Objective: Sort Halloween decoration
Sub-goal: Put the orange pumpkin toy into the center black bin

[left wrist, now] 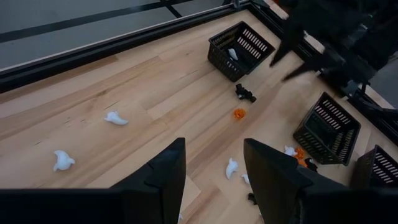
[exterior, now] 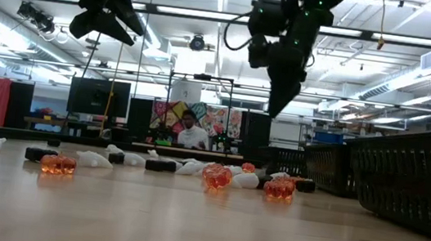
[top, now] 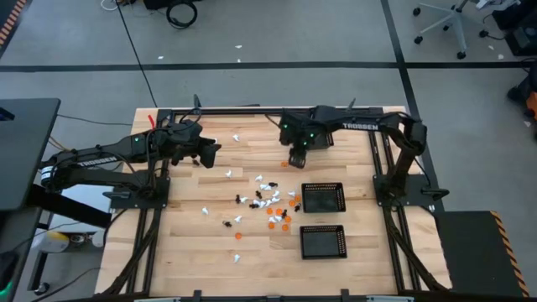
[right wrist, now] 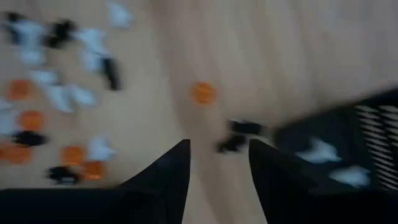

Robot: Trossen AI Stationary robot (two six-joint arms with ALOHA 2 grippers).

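The Halloween decoration is several tiny white, orange and black figures (top: pixel 268 205) scattered on the wooden table's middle. A few lie apart: a white one (left wrist: pixel 115 117), an orange one (right wrist: pixel 202 92) and a black one (right wrist: pixel 245 127). My right gripper (right wrist: pixel 217 146) hangs open above the table (top: pixel 297 162), pointing steeply down, with a black figure on the wood below, between its fingers. It is just left of a black mesh tray (right wrist: pixel 373 124) that holds white figures (right wrist: pixel 320 149). My left gripper (left wrist: pixel 214 146) waits open and raised at the table's far left (top: pixel 210 155).
Two more black mesh trays (top: pixel 323 186) (top: pixel 323 228) stand right of the scatter, toward the near edge. The trays rise as dark walls at the right of the low view (exterior: pixel 422 179). Bare wood lies left of the scatter. A person sits far behind the table (exterior: pixel 193 134).
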